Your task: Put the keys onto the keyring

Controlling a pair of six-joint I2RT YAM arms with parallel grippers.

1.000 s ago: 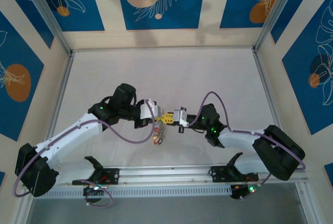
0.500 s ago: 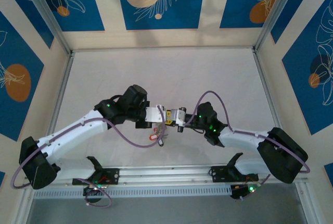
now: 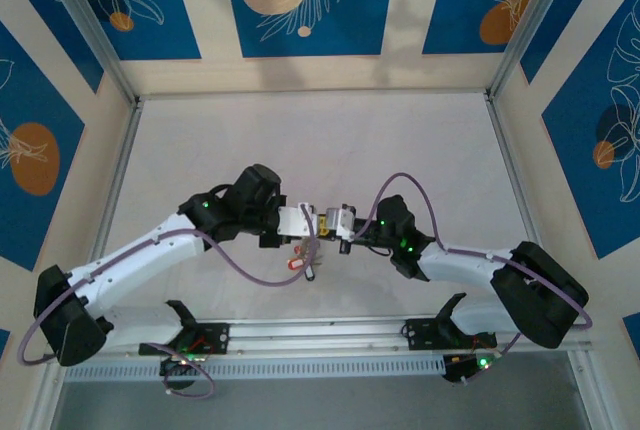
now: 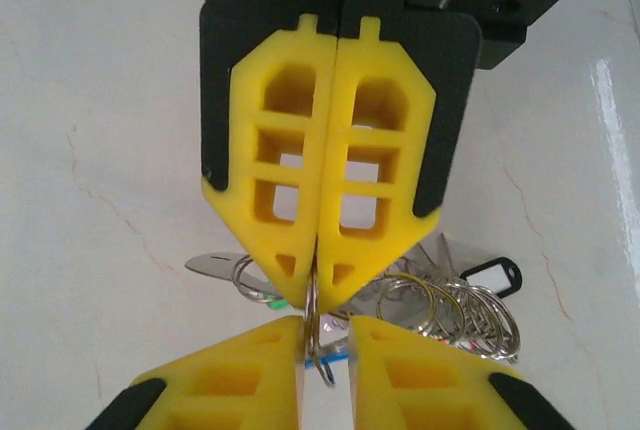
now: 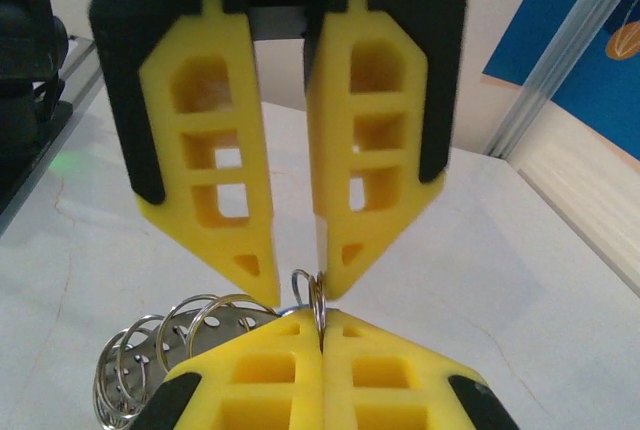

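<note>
The left claw (image 3: 306, 218) stands slightly spread, with the thin wire of the keyring (image 4: 316, 345) passing through the gap between its tips, probably so the grip can be re-seated. The keys (image 3: 304, 262) bunch just below, over the desk (image 3: 300, 150). The right claw (image 3: 337, 221) is pressed together on that keyring, steadying it mid-scene.

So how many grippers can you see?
2. The left gripper, open, reaches in from the left at mid-table; the right gripper, shut on a ring, meets it tip to tip from the right. None likely hidden.
</note>
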